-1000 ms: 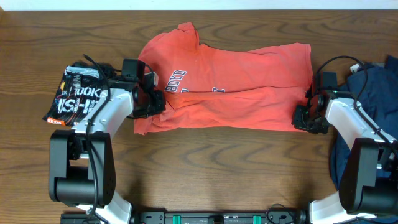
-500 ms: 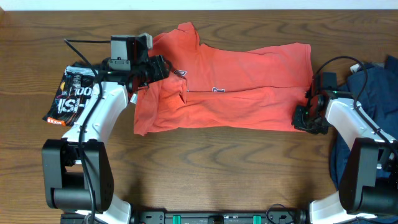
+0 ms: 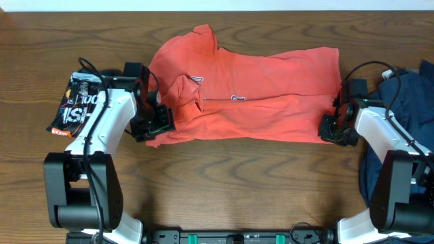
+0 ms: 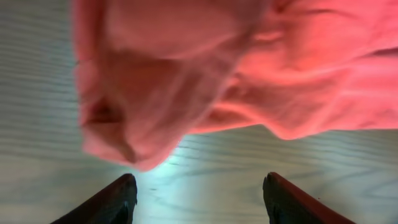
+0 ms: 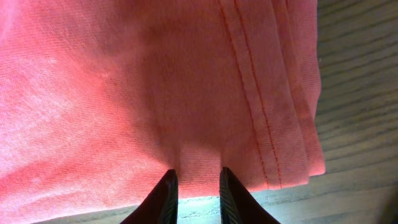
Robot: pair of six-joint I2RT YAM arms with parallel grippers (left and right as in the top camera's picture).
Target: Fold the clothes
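A coral-red T-shirt (image 3: 258,102) lies spread across the middle of the table, its left part folded over so only a bit of the lettering (image 3: 195,80) shows. My left gripper (image 3: 161,126) sits at the shirt's lower left corner. In the left wrist view it (image 4: 200,186) is open over bare wood, and the shirt (image 4: 217,68) bunches just beyond the fingertips. My right gripper (image 3: 332,129) is at the lower right corner. The right wrist view shows it (image 5: 197,186) partly open at the shirt (image 5: 124,93) beside its stitched hem (image 5: 261,124).
A black bag with white lettering (image 3: 76,107) lies crumpled at the left, beside my left arm. A navy blue shirt (image 3: 407,91) is heaped at the right edge behind my right arm. Brown wooden table (image 3: 237,183) stretches in front of the coral shirt.
My left gripper carried the shirt's left edge up and inward, opened and let it go, then dropped back to the lower left corner. The fold now hides most of the lettering. The right arm stayed put.
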